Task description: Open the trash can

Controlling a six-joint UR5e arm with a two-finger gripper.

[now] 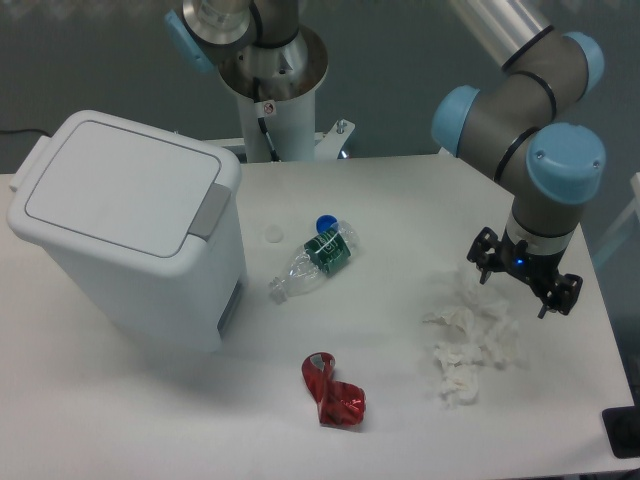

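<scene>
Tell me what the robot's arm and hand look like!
The arm is made of fat grey tubes with round light-blue caps at the joints. Its upper part is shiny silver. The hand is small and black, with two fingers and a tiny blue light.

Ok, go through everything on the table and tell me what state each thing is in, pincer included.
trash can: upright, lid shut
grey push-button tab: untouched
pincer: open, empty, above the tissues
plastic bottle: on its side, uncapped
blue cap: off, beside the bottle
tissues: crumpled, in a loose pile
red wrapper: crumpled, lying flat
</scene>
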